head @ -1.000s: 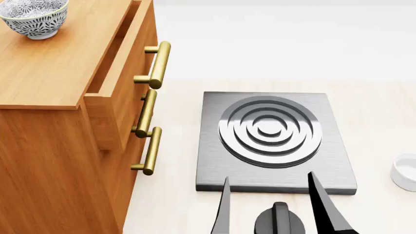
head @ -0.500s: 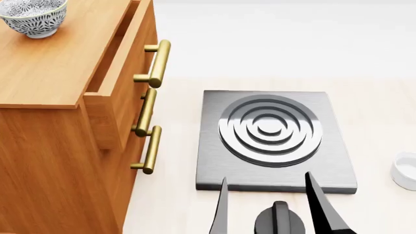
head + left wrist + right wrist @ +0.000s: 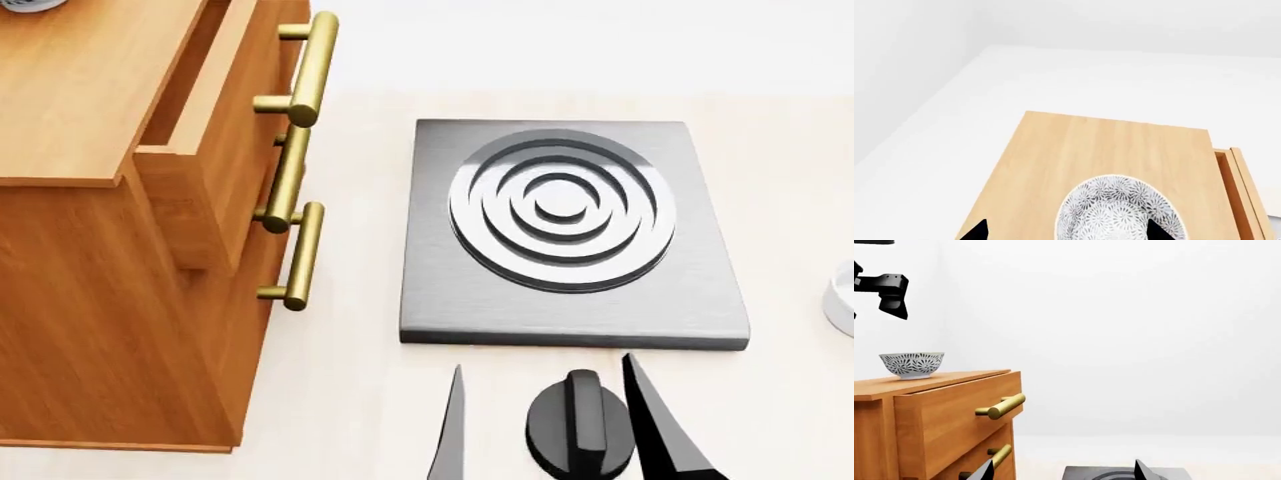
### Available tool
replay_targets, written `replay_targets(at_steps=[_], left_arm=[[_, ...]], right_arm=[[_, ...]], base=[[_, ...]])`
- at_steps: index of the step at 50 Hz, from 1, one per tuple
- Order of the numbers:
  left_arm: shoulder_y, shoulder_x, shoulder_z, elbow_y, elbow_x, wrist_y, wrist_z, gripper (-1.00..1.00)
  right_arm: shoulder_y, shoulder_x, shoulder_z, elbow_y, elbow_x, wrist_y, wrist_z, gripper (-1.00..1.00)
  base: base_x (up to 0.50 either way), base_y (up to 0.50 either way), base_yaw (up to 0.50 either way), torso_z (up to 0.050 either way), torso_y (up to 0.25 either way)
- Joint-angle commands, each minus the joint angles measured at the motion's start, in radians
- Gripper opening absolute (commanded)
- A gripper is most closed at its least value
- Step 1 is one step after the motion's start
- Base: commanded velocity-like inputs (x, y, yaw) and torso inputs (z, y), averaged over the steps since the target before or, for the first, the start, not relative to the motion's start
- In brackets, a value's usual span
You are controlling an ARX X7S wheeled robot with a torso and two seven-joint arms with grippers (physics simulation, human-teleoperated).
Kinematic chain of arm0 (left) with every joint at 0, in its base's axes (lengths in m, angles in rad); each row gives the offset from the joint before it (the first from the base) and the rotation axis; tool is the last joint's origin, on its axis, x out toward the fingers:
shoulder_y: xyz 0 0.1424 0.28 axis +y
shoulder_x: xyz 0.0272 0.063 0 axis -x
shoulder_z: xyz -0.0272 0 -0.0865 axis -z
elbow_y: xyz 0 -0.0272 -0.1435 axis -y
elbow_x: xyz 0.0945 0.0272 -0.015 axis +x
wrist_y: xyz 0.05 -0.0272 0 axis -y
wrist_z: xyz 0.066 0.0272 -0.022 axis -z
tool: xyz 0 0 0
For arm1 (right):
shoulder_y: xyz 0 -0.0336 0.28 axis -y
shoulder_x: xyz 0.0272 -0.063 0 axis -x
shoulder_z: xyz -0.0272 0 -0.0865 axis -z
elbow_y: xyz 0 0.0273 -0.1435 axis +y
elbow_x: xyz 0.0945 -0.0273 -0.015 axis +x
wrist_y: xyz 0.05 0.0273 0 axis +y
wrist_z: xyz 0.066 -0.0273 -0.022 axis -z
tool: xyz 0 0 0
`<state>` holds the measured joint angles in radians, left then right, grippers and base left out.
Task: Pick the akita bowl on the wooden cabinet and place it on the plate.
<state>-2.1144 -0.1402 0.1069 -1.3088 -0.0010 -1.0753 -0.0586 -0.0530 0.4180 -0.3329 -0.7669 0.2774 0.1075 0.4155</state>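
The akita bowl point(image 3: 1119, 212), white with a dense dark blue-grey pattern, stands upright on the top of the wooden cabinet point(image 3: 1107, 150). My left gripper point(image 3: 1067, 234) hovers above it, open, with one fingertip point(image 3: 1157, 232) over the bowl and the other over bare wood. From the right wrist view the bowl point(image 3: 913, 364) sits on the cabinet point(image 3: 941, 410) with part of my left arm point(image 3: 886, 287) well above it. In the head view the cabinet point(image 3: 80, 90) fills the left, and only a sliver of the bowl point(image 3: 24, 4) shows. My right gripper point(image 3: 542, 365) is open and holds nothing. The plate is out of view.
A grey square stove burner point(image 3: 567, 230) lies right of the cabinet, with a black knob point(image 3: 577, 425) in front of it. A plain white cup point(image 3: 843, 295) is at the right edge. The top drawer is pulled out slightly, and its brass handles point(image 3: 304, 70) stick out.
The head view has shifted, so the cabinet and burner sit higher in the picture and the bowl has almost left it. The right gripper stays open in the same place.
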Motion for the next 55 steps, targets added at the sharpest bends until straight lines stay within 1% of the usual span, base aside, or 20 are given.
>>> replay_targets(at_steps=[1,2,14,15,17,22,24,25,30,44,47,49,50,51,52,53,54,55], left_arm=[[0.007,-0.009,-0.007,0.0,-0.002,-0.018,-0.012,1.0],[0.011,-0.01,-0.01,0.0,-0.001,-0.036,-0.02,1.0],[0.017,-0.014,-0.03,0.0,-0.002,-0.037,-0.032,1.0],[0.02,-0.02,-0.059,0.0,-0.013,-0.039,-0.06,1.0],[0.024,-0.018,-0.044,0.0,-0.002,-0.043,-0.047,1.0],[0.028,-0.022,-0.057,0.0,-0.004,-0.068,-0.055,1.0],[0.032,-0.019,-0.042,0.0,0.002,-0.081,-0.038,1.0],[0.036,-0.017,-0.027,0.0,0.007,-0.088,-0.022,1.0],[0.051,-0.033,-0.057,0.0,-0.004,-0.111,-0.052,1.0],[0.074,-0.028,-0.032,0.0,0.002,-0.089,-0.015,1.0],[0.081,-0.023,-0.01,0.0,0.007,-0.058,0.009,1.0],[0.086,-0.022,0.002,0.0,0.011,-0.039,0.005,1.0],[0.091,-0.017,0.041,0.0,0.026,-0.012,0.034,1.0],[0.094,-0.013,0.072,0.0,0.036,-0.022,0.045,1.0],[0.098,-0.004,0.143,0.0,0.063,-0.007,0.087,1.0],[0.097,-0.003,0.159,0.0,0.06,-0.002,0.08,1.0],[0.095,-0.005,0.169,0.0,0.06,0.008,0.047,1.0],[0.091,-0.013,0.137,0.0,0.028,0.004,0.048,1.0]], right_arm=[[0.002,0.002,-0.004,-0.001,0.0,0.002,0.003,1.0],[0.002,0.002,-0.005,-0.001,0.0,0.002,0.003,1.0],[0.003,0.004,-0.005,0.008,0.006,-0.005,0.003,1.0],[0.002,0.005,-0.006,0.007,0.005,-0.006,0.003,1.0],[0.002,0.005,-0.006,0.006,0.005,-0.006,0.004,1.0],[0.003,0.006,-0.008,0.009,0.004,-0.007,0.005,1.0],[0.003,0.007,-0.008,0.009,0.004,-0.007,0.006,1.0],[0.003,0.007,-0.008,0.007,0.004,-0.007,0.006,1.0],[0.004,0.008,-0.01,0.006,0.003,-0.005,0.009,1.0],[0.005,0.01,-0.013,0.013,0.003,-0.008,0.011,1.0],[0.005,0.011,-0.014,0.016,0.003,-0.01,0.01,1.0],[0.005,0.011,-0.015,0.016,0.003,-0.011,0.011,1.0],[0.005,0.011,-0.014,0.017,0.003,-0.011,0.011,1.0],[0.005,0.011,-0.014,0.018,0.003,-0.011,0.011,1.0],[0.005,0.012,-0.015,0.019,0.003,-0.012,0.011,1.0],[0.006,0.012,-0.015,0.02,0.004,-0.013,0.011,1.0],[0.006,0.011,-0.015,0.021,0.004,-0.013,0.011,1.0],[0.006,0.012,-0.016,0.02,0.003,-0.012,0.012,1.0]], base=[[0.0,0.0,0.0,0.0,0.0],[0.0,0.0,0.0,0.0,0.0],[0.0,0.0,0.0,0.0,0.0],[0.0,0.0,0.0,0.0,-0.125],[0.0,0.0,0.0,0.0,-0.25],[0.0,0.0,0.0,0.0,-0.25],[0.0,0.0,0.0,0.0,-0.196],[0.0,0.0,0.0,0.0,0.0],[0.0,0.0,0.0,0.0,0.0],[0.0,0.0,0.0,0.0,-0.001],[0.0,0.0,0.0,0.0,0.0],[0.0,0.0,0.0,0.0,0.0],[0.0,0.0,0.0,0.0,-0.011],[0.0,0.0,0.0,0.0,0.0],[0.0,0.0,0.0,0.0,0.0],[0.0,0.0,0.0,0.0,0.0],[0.0,0.0,0.0,0.0,-0.011],[0.0,0.0,0.0,0.0,0.0]])
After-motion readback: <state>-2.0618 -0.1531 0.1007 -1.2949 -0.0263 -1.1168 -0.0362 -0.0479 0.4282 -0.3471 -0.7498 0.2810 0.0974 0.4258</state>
